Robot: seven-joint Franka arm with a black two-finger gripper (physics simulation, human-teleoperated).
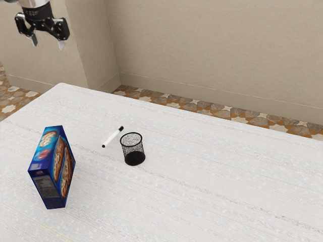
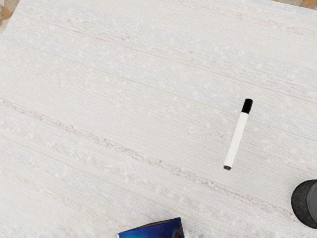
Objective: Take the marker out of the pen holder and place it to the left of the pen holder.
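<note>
In the exterior view, the gripper [image 1: 48,43] is seen at the upper left, raised high and well apart from the white whiteboard marker [image 1: 112,137]. Its two fingers are held wide apart, and nothing is gripped between them. The marker is laid flat on the white, streaked tabletop [image 1: 217,196], outside the black mesh pen holder [image 1: 132,149], and it is placed just beside this holder, on the side toward the exterior view's left. No contact is made between the two. The marker is set at a slant, and its longer black cap [image 2: 247,106] is pointed away from the blue box [image 1: 52,169]; by the short black tip [image 2: 227,167] the other end is formed. The pen holder is stood upright, with its round opening turned up. The box, on which cookies are printed, is also stood upright, farther toward the exterior view's left, and a gap is left between it and the marker. Behind the table, a beige wall [image 1: 202,50] and a floor of patterned stone [image 1: 202,107] can be seen
</note>
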